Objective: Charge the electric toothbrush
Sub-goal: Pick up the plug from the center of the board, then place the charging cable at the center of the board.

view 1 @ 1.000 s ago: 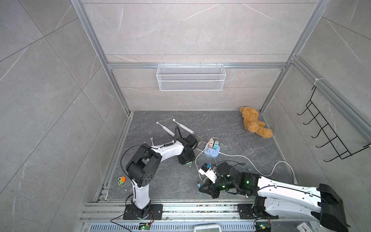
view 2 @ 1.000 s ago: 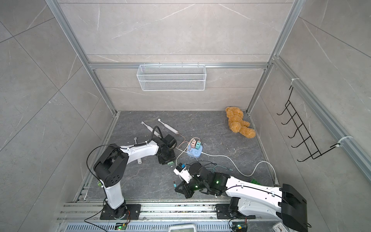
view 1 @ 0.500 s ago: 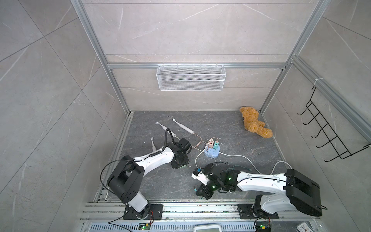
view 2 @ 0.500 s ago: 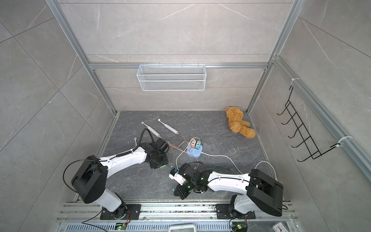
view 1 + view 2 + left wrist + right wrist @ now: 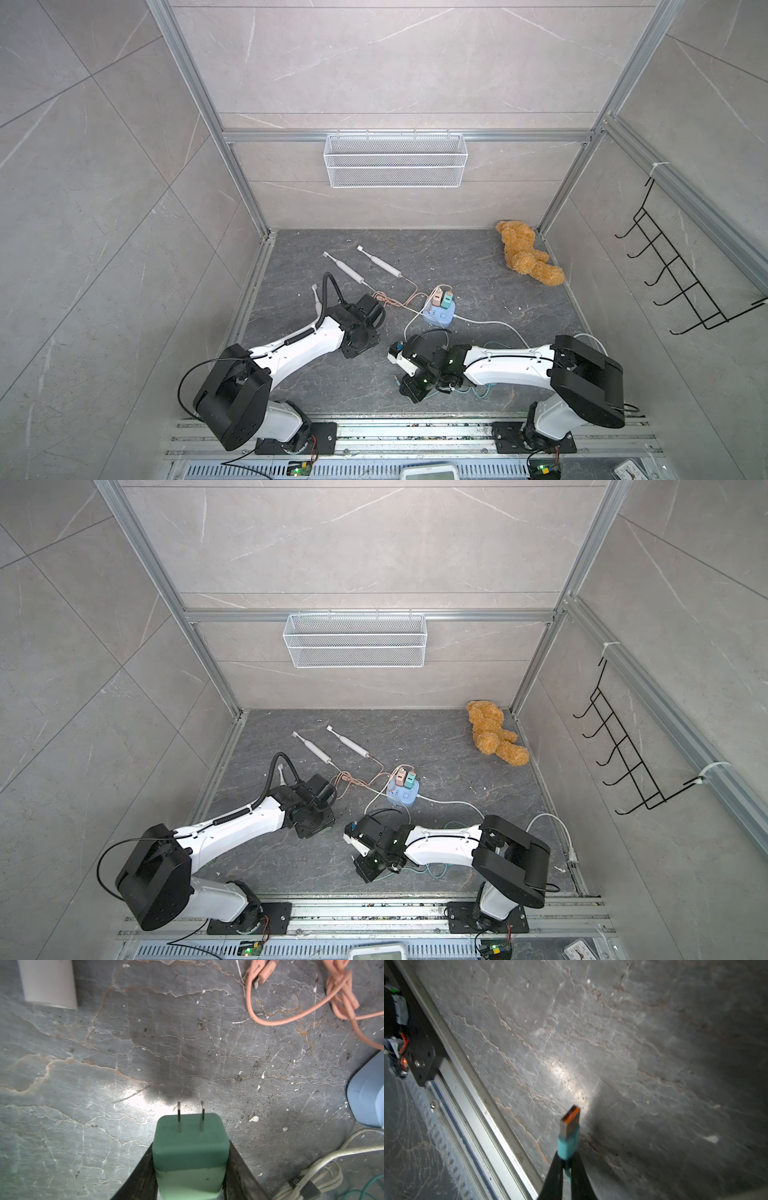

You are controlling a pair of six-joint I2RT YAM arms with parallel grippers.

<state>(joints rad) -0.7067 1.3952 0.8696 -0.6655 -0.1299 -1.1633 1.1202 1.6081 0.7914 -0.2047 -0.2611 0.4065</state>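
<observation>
On the tabletop [image 5: 478,266], past the left claw [image 5: 191,1147] and the right claw [image 5: 568,1156], the blue power strip [image 5: 439,314] is parked, with two plugged adapters [image 5: 436,298] seated in it. Two cabled toothbrushes [image 5: 345,269] are laid further out beyond the left claw. The uncabled electric toothbrush [image 5: 317,299] is laid flat near the left claw's outer side, touched by nothing; it is taken to be the one to charge.

Left claw: clenched on the green adapter [image 5: 188,1163], prongs pointed away from the claw. Right claw: pinched on the tail of the teal USB plug [image 5: 569,1126], metal end out, held clear of the tabletop. Claws are well apart.

Step judged: plug to be mated to adapter. Not yet done.

Risks:
- Adapter's USB port is not seen. If it sits opposite the prongs, it is buried inside the claw and mating is blocked; a regrasp would be needed.
- Plug is held by a thin pinch at its tail only; it could be pivoted or pushed back under insertion load.
- Plug could be offered flipped; a jam is expected then.
- Teal cable [image 5: 434,871] is looped under the right arm; it could be snagged and the plug dragged out.
</observation>
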